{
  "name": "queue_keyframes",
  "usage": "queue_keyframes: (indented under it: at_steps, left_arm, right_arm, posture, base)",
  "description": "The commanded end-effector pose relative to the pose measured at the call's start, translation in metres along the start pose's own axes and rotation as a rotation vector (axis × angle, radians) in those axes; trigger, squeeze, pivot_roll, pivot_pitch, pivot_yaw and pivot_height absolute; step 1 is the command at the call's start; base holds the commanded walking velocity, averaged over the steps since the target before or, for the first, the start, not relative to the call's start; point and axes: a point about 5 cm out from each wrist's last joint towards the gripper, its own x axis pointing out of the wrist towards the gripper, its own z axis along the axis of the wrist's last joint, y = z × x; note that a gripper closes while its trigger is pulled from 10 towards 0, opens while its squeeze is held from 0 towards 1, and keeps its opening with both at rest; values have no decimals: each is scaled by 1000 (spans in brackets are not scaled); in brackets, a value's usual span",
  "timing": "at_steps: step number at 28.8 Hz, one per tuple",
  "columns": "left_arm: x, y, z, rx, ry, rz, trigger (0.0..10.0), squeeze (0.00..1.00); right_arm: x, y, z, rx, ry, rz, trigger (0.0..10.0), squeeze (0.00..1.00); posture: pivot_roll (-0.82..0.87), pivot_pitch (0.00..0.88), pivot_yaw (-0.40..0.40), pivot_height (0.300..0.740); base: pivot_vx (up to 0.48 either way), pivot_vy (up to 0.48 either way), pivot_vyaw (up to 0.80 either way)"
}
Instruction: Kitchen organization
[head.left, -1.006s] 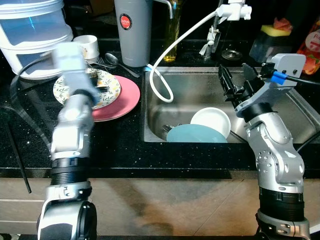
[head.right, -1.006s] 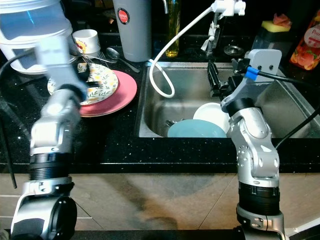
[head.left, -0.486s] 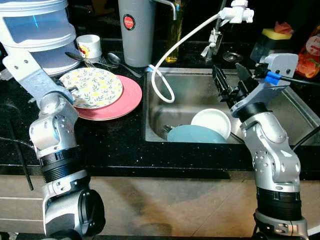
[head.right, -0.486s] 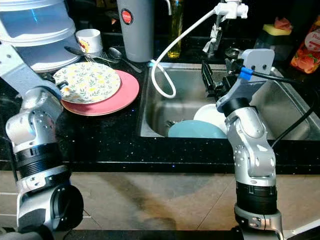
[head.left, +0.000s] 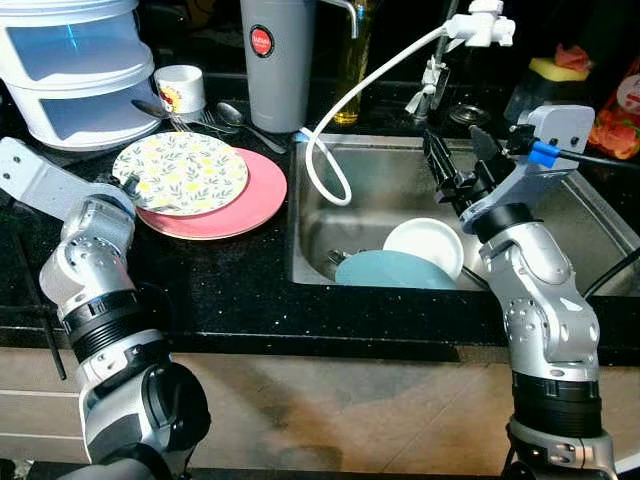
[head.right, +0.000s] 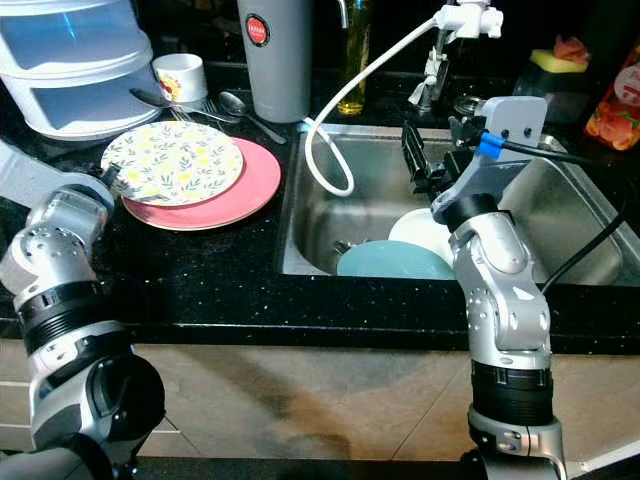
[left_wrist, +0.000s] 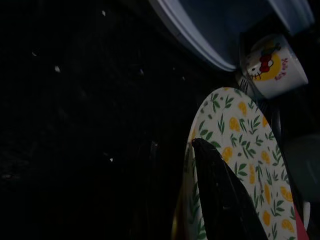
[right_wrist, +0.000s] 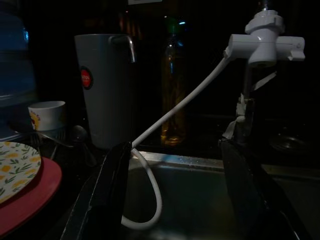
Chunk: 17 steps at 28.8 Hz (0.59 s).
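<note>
A floral plate (head.left: 185, 170) lies on top of a pink plate (head.left: 255, 195) on the black counter, left of the sink (head.left: 375, 165). My left gripper (head.left: 128, 188) is at the floral plate's left rim and touches it; the left wrist view shows that plate (left_wrist: 240, 145) close up. In the sink a white bowl (head.left: 425, 243) rests behind a teal plate (head.left: 388, 270). My right gripper (head.left: 455, 150) hangs open above the sink's right half, holding nothing, and points toward the tap hose (right_wrist: 170, 112).
Behind the plates stand a white storage box (head.left: 70, 60), a cartoon mug (head.left: 182, 88), spoons (head.left: 235, 115) and a grey jug (head.left: 277, 55). A white hose (head.left: 330, 180) loops into the sink. A sponge (head.left: 560, 68) sits at the back right.
My left arm has swung down and leftward, so its forearm now lies low at the counter's left, with the gripper at the floral plate's rim. The right arm has hardly moved.
</note>
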Motion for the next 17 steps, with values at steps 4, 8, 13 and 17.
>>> queue_keyframes:
  at_steps: [4, 8, 13, 17]
  left_arm:
    - [5, 2, 5, -38, 10, -1, 10000, 0]
    - [8, 2, 7, -18, 43, -21, 6275, 0]
    - [11, 2, 12, -3, 51, -28, 0, 0]
    - [12, 1, 18, -14, 68, -42, 0, 0]
  right_arm:
    - [0, -2, 2, 1, -4, -5, 10000, 0]
    - [0, -3, 2, 3, -5, -6, 10000, 0]
    - [0, -3, 2, 9, -7, -7, 10000, 0]
    - [1, -4, 3, 14, -9, -10, 10000, 0]
  posture:
    - [73, 79, -19, 740]
    - [71, 82, -20, 740]
    - [73, 82, -20, 740]
    - [74, 81, -20, 740]
  base:
    - [0, 0, 0]
    - [0, 0, 0]
    - [0, 0, 0]
    - [0, 0, 0]
